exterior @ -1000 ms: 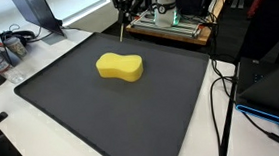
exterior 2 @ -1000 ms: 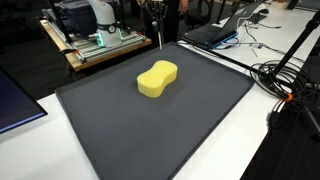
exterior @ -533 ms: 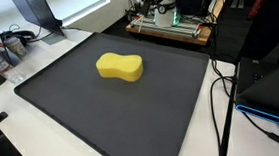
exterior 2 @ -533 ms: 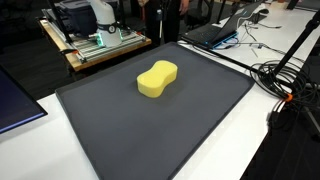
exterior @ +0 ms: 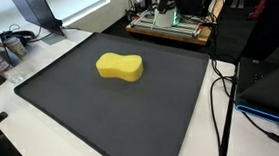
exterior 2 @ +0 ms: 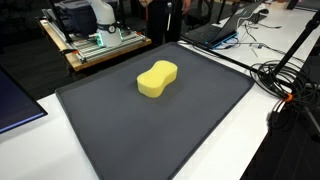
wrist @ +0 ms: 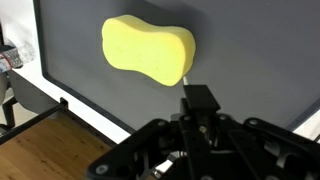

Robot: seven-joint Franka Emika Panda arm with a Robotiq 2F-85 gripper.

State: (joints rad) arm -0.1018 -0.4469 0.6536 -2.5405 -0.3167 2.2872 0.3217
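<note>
A yellow peanut-shaped sponge (exterior: 120, 66) lies flat on a large dark mat (exterior: 102, 116); it also shows in the exterior view (exterior 2: 157, 79) and in the wrist view (wrist: 148, 50). In the wrist view my gripper (wrist: 198, 98) is high above the mat's far side, well apart from the sponge. Its fingers are shut on a thin pale stick (wrist: 186, 76) that points down toward the mat. In both exterior views the gripper is at or past the top edge and I cannot make it out clearly.
The mat (exterior 2: 150, 130) lies on a white table (exterior: 45, 146). A wooden cart with electronics (exterior: 170, 23) stands behind it. Cables (exterior 2: 285, 80) and a laptop (exterior 2: 215, 30) lie at one side, and headphones and clutter (exterior: 2, 54) at the other.
The gripper with the stick has risen from the mat's far edge and moved to the top edge of both exterior views. The sponge has not moved.
</note>
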